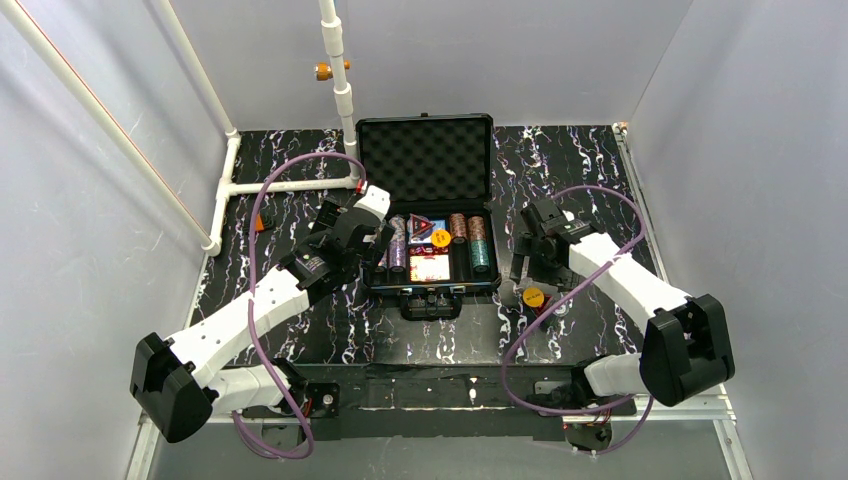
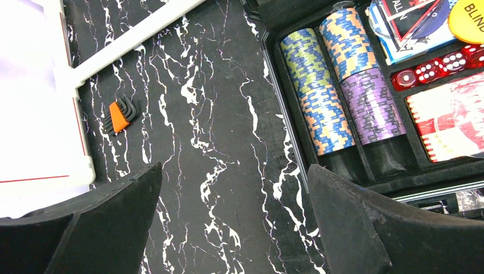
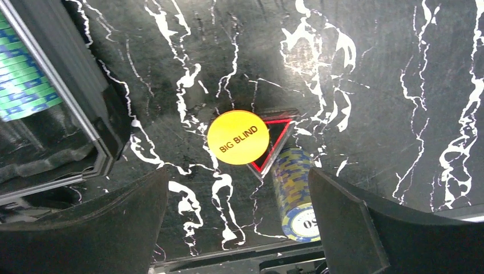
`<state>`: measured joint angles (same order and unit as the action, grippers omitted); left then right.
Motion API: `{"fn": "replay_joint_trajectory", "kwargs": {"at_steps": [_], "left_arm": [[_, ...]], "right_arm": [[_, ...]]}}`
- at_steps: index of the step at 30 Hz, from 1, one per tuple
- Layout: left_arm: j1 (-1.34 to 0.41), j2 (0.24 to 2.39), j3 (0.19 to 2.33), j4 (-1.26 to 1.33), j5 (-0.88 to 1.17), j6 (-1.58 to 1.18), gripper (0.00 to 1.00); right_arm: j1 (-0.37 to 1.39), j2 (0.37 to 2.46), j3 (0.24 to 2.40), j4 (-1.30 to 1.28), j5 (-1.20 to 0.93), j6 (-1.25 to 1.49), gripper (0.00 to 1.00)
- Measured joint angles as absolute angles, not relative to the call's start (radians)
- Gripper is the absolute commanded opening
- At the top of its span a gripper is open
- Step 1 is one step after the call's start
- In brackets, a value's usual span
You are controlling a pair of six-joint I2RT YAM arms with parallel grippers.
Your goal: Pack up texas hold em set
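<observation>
Reading BIG BLIND, yellow disc [image 3: 237, 137] overlapping red-edged triangle [image 3: 278, 146], outside open case [image 1: 425, 160]

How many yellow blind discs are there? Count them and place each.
2. One disc lies in the open case; the other, marked BIG BLIND, lies on the table right of it. More may be hidden.

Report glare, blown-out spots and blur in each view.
Top external: even, soft light with no hard shadows, but the open case is small and its contents lack detail. Left wrist: the white area at upper left is blown out, while the chip rows are sharp. Right wrist: the BIG BLIND disc reads clearly, with soft glare on the table above it.
</observation>
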<state>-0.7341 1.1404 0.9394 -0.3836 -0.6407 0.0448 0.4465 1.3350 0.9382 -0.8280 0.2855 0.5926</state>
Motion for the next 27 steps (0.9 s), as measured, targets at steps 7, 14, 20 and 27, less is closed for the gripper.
{"fn": "replay_joint_trajectory", "kwargs": {"at_steps": [7,14,20,27], "left_arm": [[-0.734,1.14,0.939,-0.381,-0.641,0.045,0.98],[-0.734,1.14,0.939,-0.381,-0.641,0.045,0.98],[-0.734,1.14,0.939,-0.381,-0.641,0.046,0.98],[-0.734,1.14,0.939,-0.381,-0.645,0.052,0.98]], "right_arm": [[0.384,1.335,0.909,-0.807,0.272,0.567,0.99],[0.374,1.348,0.899,-0.773,0.223,0.524,0.99],[0.374,1.418,0.899,-0.745,0.192,0.487,0.97],[0.374,1.481,0.899,-0.73,0.164,0.451,0.91]]}}
